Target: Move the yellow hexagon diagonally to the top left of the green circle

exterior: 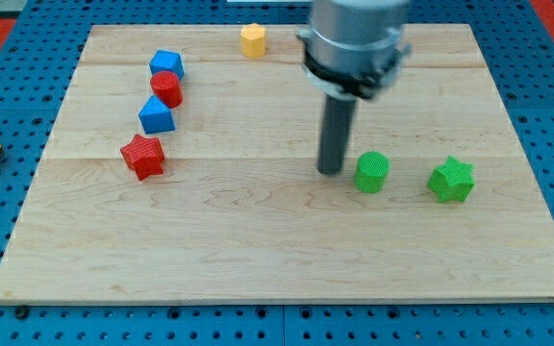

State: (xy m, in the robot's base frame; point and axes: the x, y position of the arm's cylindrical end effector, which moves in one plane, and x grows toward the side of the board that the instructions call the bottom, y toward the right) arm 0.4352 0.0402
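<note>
Tip (332, 171) beside green circle (371, 172); one yellow hexagon (253, 41).

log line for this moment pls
tip: just left of green circle, apart | yellow hexagon: top edge, far from tip | stage: hexagon not yet placed

You find no readable text, label, brand, number or sign anywhere in this view: the wooden worktop (287, 240) is bare grain, the coloured blocks carry plain faces, and the arm's metal housing (354, 38) shows no legible marking.
</note>
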